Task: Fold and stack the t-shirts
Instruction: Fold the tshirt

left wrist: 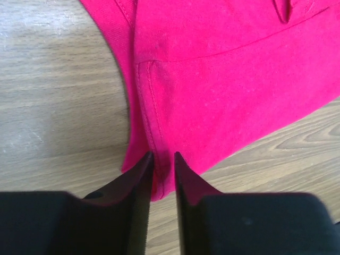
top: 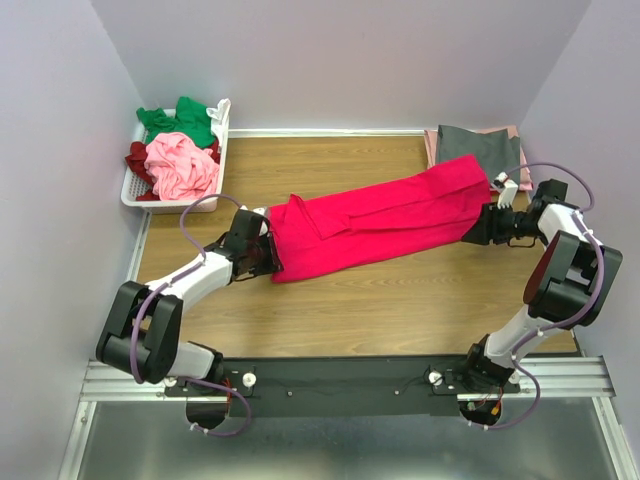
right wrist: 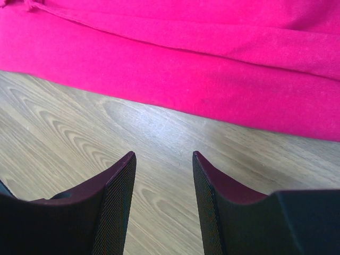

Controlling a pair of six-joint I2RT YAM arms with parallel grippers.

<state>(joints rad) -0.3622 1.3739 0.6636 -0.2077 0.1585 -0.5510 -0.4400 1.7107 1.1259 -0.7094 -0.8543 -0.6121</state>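
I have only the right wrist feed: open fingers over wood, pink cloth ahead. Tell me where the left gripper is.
Observer: The left gripper is at the opposite end of the crimson-pink t-shirt. Its fingers straddle a hemmed corner with a narrow gap. I cannot tell whether it pinches.
Operator: Report how the shirt lies.
Observer: Folded into a long band, slanting across the table from near left to far right.
Operator: Name what sits beyond my gripper.
Observer: A folded grey t-shirt, at the far right corner.
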